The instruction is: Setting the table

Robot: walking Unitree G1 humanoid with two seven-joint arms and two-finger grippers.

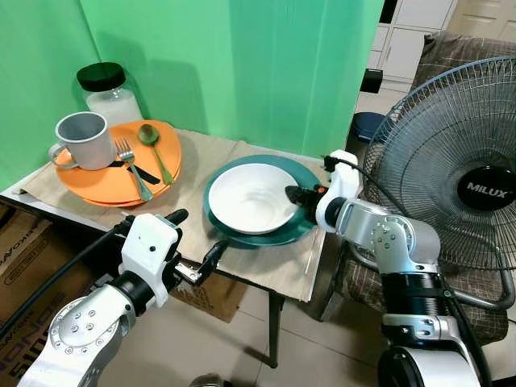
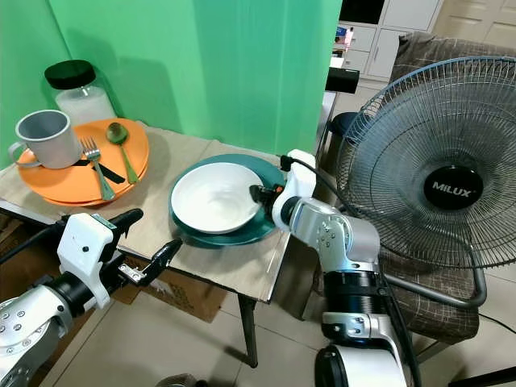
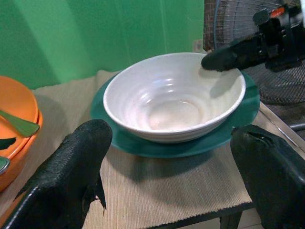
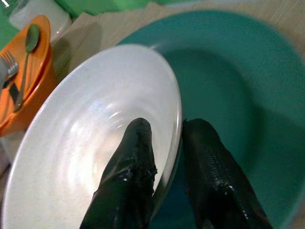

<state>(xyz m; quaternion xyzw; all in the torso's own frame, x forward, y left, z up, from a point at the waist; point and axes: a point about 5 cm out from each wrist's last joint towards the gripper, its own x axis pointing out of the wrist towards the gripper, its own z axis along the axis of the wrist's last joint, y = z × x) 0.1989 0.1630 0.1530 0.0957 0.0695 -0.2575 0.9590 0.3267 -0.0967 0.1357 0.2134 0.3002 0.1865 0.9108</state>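
Observation:
A white bowl [image 1: 251,197] sits on a teal plate [image 1: 292,170] on the beige placemat [image 1: 266,270]. My right gripper [image 1: 292,193] is shut on the bowl's right rim, one finger inside [image 4: 133,167] and one outside over the plate [image 4: 238,86]. Open and holding nothing, my left gripper [image 1: 196,238] hangs at the table's front edge, pointing at the bowl [image 3: 174,95]. At the back left, a stack of orange plates [image 1: 85,184] carries a grey mug [image 1: 85,139], a fork [image 1: 133,169] and a green spoon [image 1: 153,141].
A jar with a black lid [image 1: 109,93] stands behind the orange plates. A large floor fan [image 1: 459,177] is close on the right, beside my right arm. Cardboard boxes [image 1: 24,242] sit under the table. A green backdrop [image 1: 242,64] hangs behind it.

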